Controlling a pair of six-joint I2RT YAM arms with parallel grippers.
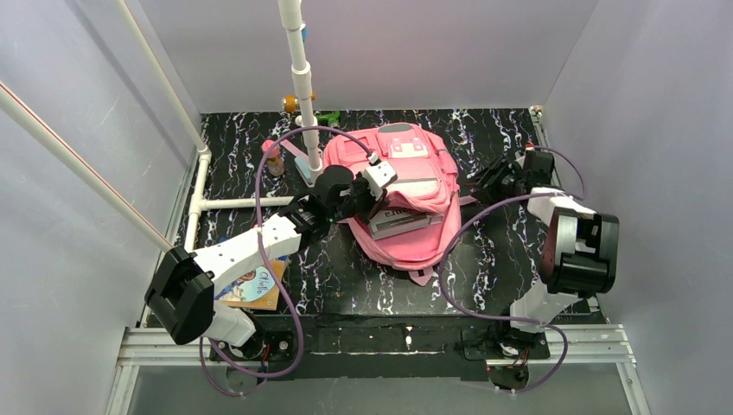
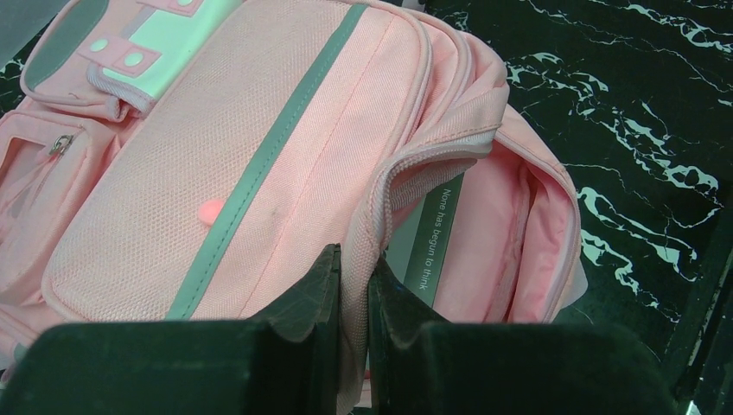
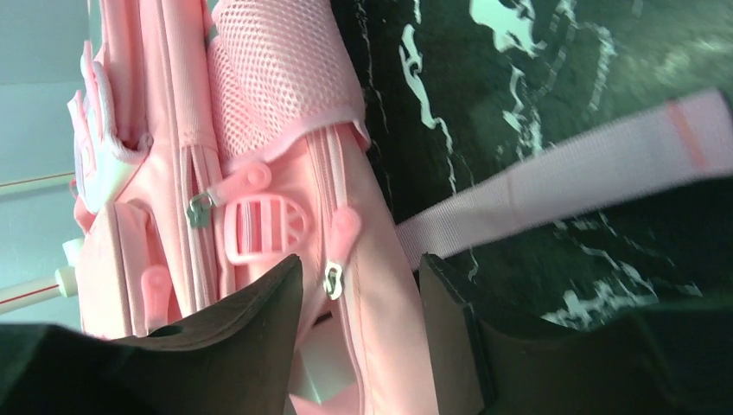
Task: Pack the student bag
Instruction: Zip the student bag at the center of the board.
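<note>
The student bag (image 1: 415, 173) is a big pink backpack lying on the black marbled table, its main pocket gaping toward the arms. A grey book (image 1: 399, 220) shows inside the opening, its spine (image 2: 436, 233) printed with text. My left gripper (image 1: 380, 192) is shut on the fabric edge of the bag's opening (image 2: 380, 186), which is pinched between its fingers (image 2: 328, 290). My right gripper (image 1: 484, 181) hovers at the bag's right side with its jaws apart. In the right wrist view a zipper pull (image 3: 331, 278) and pink fabric lie beyond the gap, and a pink strap (image 3: 562, 173) crosses the table.
A colourful book (image 1: 255, 285) lies on the table under the left arm. A white pipe frame (image 1: 298, 69) stands behind the bag, with a small bottle (image 1: 275, 160) beside it. Orange (image 1: 294, 104) and green (image 1: 328, 115) items sit at the back wall. Grey walls enclose the table.
</note>
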